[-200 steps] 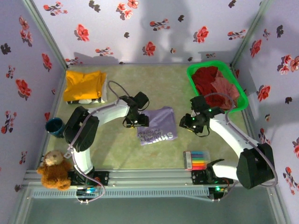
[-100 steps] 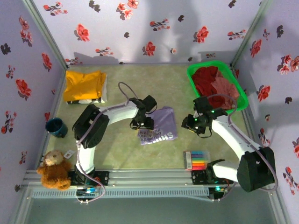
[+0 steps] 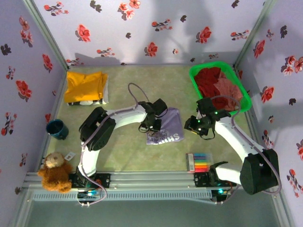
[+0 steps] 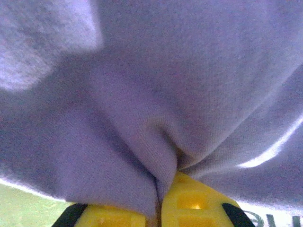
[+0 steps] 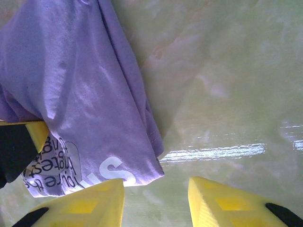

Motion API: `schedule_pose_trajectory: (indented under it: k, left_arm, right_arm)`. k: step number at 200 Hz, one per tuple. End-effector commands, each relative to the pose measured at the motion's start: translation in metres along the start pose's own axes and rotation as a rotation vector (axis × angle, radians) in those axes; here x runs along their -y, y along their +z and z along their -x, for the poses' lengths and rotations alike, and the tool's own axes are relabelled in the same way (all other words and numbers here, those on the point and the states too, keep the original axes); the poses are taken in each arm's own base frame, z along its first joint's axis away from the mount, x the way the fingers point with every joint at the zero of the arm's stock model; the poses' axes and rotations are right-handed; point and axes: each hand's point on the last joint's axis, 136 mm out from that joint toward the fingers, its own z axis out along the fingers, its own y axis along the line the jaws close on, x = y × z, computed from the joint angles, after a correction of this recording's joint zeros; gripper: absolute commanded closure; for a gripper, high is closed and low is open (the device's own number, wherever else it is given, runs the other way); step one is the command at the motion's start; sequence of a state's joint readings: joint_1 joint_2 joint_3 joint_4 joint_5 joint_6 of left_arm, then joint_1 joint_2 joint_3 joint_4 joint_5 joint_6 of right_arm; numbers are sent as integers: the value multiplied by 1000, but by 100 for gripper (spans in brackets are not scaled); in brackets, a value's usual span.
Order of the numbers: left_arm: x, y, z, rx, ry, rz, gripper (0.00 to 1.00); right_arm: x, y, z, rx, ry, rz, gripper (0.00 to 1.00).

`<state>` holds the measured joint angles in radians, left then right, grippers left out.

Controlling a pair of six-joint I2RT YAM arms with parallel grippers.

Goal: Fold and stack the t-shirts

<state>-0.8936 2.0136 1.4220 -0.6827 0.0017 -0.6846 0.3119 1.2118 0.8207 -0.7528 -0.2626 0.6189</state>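
Floral walls box in a pale green table, and near its middle lies the purple tee, its white lettering toward the near edge. A second ago it lay wider, with the left gripper spread at its left edge. Since then that gripper has slid rightward onto the cloth and clamped down. Its wrist view shows a ridge of purple fabric pinched between the yellow fingers. The tee now looks narrower and bunched on that side, but I judge that it is already folded small and has been gripped to be moved. The right gripper hangs just beside the tee's right hem, fingers spread, holding nothing. Farther out, the yellow tee sits folded at the far left. Red tees wait in the basket at the far right.
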Motion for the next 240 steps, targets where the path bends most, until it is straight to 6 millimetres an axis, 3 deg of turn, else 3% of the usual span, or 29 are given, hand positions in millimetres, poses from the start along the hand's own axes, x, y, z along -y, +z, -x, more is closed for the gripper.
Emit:
schedule_pose_trajectory:
  k: [1, 37, 63, 108, 145, 187, 240]
  left_arm:
    - [-37, 1, 12, -7, 84, 127, 100]
    - [-73, -44, 41, 43, 136, 172, 100]
    - [-92, -70, 50, 29, 212, 200, 100]
    - [-143, -93, 72, -33, 294, 329, 100]
    - [-181, -120, 112, -3, 372, 493, 100]
    - [-206, -135, 164, 90, 360, 478, 100]
    - [-251, -162, 206, 163, 251, 444, 100]
  right_arm:
    - [1, -7, -3, -4, -10, 2, 59]
    - [1, -12, -1, 7, -8, 5, 60]
    - [-2, -12, 0, 5, -6, 17, 60]
    - [-11, -17, 3, 4, -5, 49, 60]
    - [-15, -19, 2, -19, -11, 62, 61]
    - [-14, -24, -3, -44, -21, 45, 61]
    - [-9, -34, -9, -22, 13, 40, 61]
